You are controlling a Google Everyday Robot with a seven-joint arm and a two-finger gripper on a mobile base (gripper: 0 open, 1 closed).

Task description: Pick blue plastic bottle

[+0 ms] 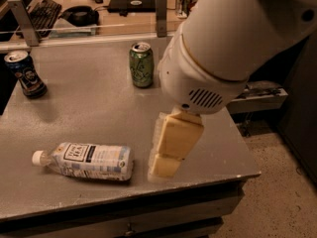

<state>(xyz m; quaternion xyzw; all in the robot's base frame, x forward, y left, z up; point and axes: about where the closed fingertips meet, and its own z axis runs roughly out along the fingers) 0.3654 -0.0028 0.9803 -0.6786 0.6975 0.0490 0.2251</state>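
The blue plastic bottle (85, 161) lies on its side near the front left of the grey table (89, 108), white cap pointing left. My gripper (166, 165) hangs from the big white arm (233, 38) over the front middle of the table, just right of the bottle's base, apart from it. Its cream fingers (177, 135) point down toward the tabletop.
A green can (141, 64) stands upright at the back middle of the table. A dark blue can (26, 74) stands at the back left. Behind the table is a desk with a keyboard (42, 11). The table's right edge drops to the floor (277, 182).
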